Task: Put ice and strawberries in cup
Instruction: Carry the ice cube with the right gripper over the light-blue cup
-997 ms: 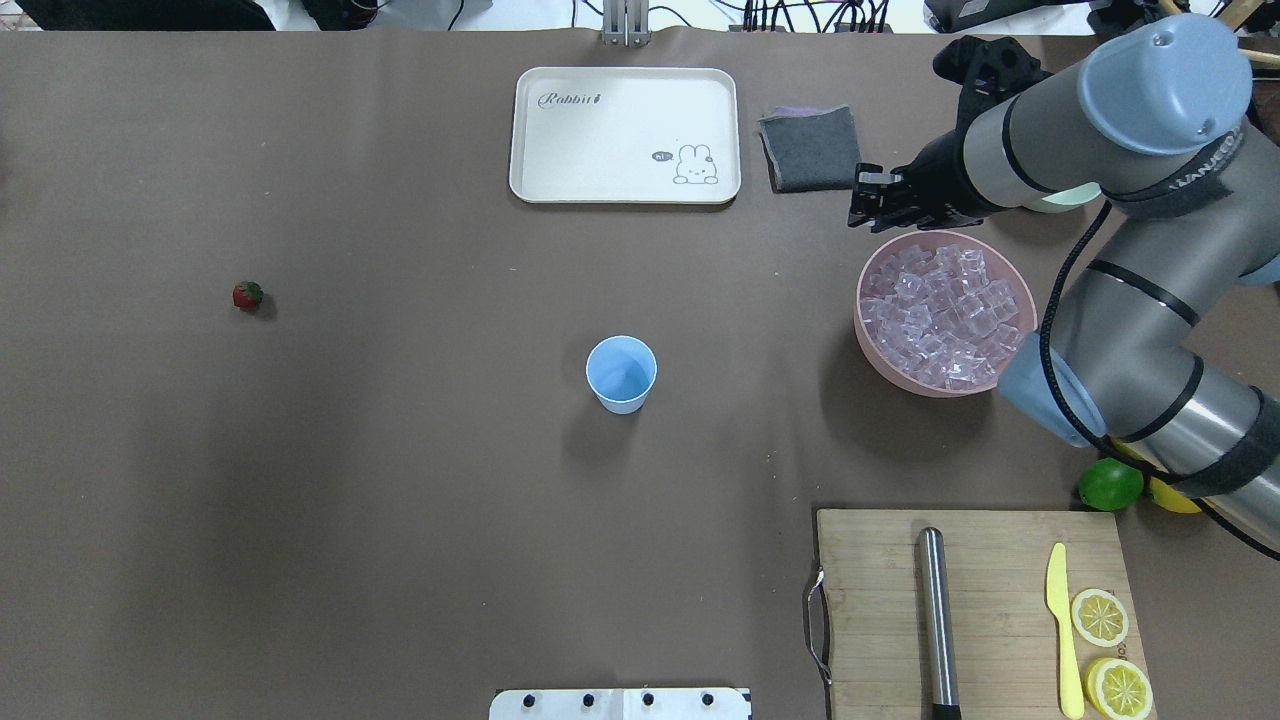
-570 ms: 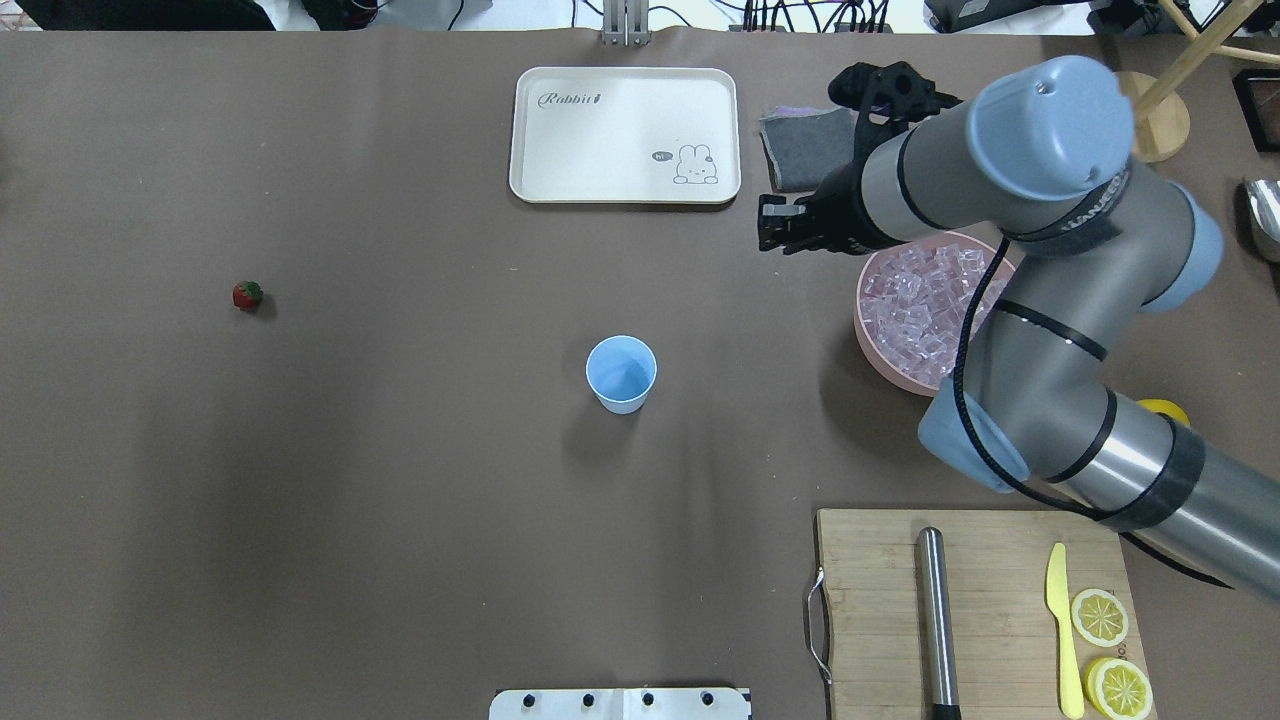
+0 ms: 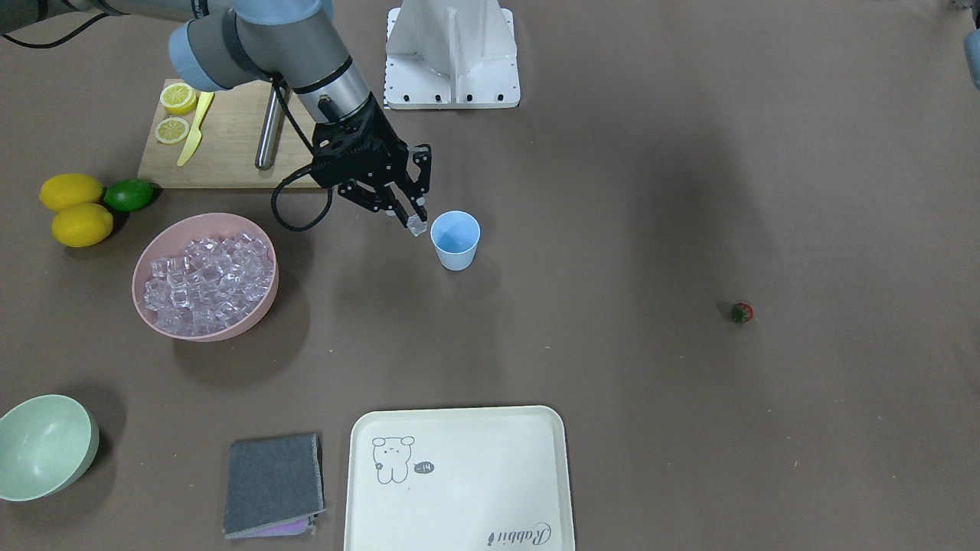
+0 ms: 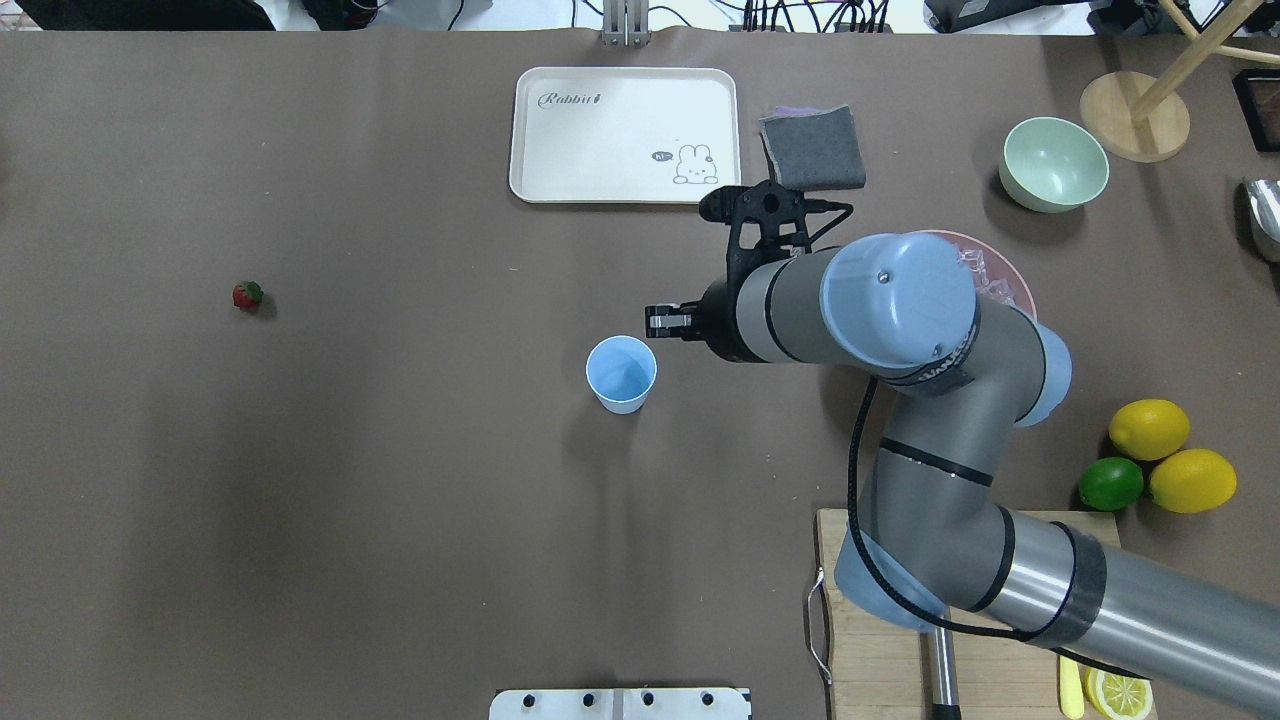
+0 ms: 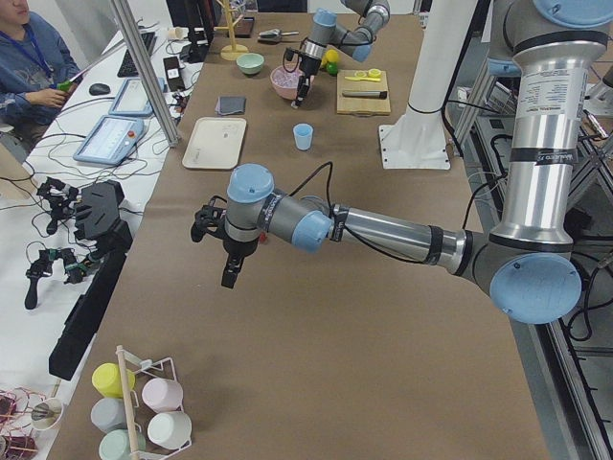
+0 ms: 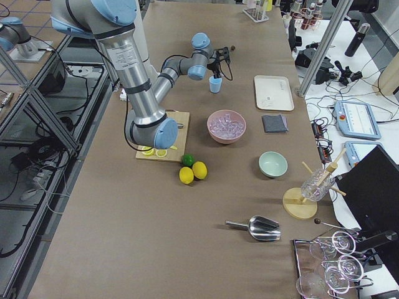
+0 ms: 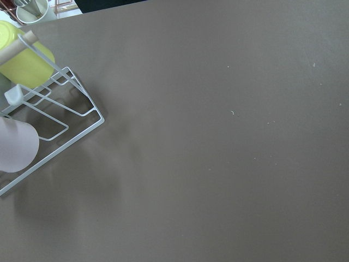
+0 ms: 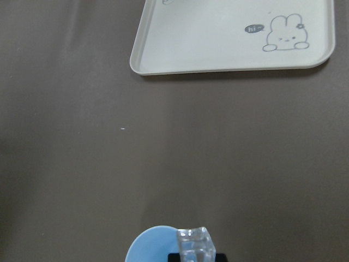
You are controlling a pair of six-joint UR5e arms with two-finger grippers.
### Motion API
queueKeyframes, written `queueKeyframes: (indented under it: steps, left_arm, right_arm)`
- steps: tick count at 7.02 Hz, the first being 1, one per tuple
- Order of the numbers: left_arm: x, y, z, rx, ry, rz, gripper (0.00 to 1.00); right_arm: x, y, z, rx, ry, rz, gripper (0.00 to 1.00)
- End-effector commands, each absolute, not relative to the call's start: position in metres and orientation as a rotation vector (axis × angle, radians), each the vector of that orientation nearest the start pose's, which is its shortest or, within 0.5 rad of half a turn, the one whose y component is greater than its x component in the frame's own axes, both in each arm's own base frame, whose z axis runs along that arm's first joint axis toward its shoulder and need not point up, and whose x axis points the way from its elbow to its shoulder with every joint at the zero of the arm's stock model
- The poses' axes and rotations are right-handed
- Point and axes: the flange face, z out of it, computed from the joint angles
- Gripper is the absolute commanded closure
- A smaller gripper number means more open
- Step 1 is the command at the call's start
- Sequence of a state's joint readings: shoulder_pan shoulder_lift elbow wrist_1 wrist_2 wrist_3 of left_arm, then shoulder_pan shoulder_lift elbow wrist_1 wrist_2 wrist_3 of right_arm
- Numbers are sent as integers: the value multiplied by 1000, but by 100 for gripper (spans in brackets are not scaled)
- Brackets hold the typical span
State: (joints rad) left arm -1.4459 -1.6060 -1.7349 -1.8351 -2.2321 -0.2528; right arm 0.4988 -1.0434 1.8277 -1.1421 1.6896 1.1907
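Facing the robot, the front view shows a glassy, square-edged ice cube (image 3: 417, 225) pinched between the black fingers of the right gripper (image 3: 413, 222). It is just beside the rim of the cup (image 3: 455, 241). The cup is a smooth, light blue plastic tumbler, tapered and upright on the matte brown table (image 3: 612, 191). A heap of ice (image 3: 207, 283) fills a round pink bowl (image 3: 269, 302) well off to one side. The strawberry (image 3: 741, 312), tiny and red, lies alone far on the other side. The right arm slants down, its wrist tilted toward the cup.

From overhead, that arm folds at the elbow and reaches across, fingertips close to the cup's rim.

The left-end view has the near arm stretched almost level, and the left gripper (image 5: 230, 273) hangs pointing down above the table. I cannot tell whether its jaws are parted.

The right-end view shows the near arm doubling back and up to the cup.

The left wrist camera sees brown table and a white wire rack (image 7: 65, 109) holding a yellow cup and a pale pink one.

In the right wrist camera, the clear cube overlaps the cup's rim at the bottom edge. A cream tray (image 8: 218, 43) with rounded corners and a rabbit drawing lies beyond.
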Motion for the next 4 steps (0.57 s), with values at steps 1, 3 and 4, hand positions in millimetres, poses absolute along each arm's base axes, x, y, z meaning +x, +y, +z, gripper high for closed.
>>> queueKeyframes:
  steps: [1, 3, 4]
  left_arm:
    - [-3, -528, 538, 310, 722, 33, 2]
    - [-4, -527, 538, 310, 722, 33, 2]
    - [-4, -527, 540, 307, 721, 32, 2]
  right_arm:
    - [-497, -391, 194, 453, -1134, -1, 100]
    - [-510, -399, 200, 489, -1128, -25, 100]
    - [-531, -403, 192, 491, -1135, -34, 100]
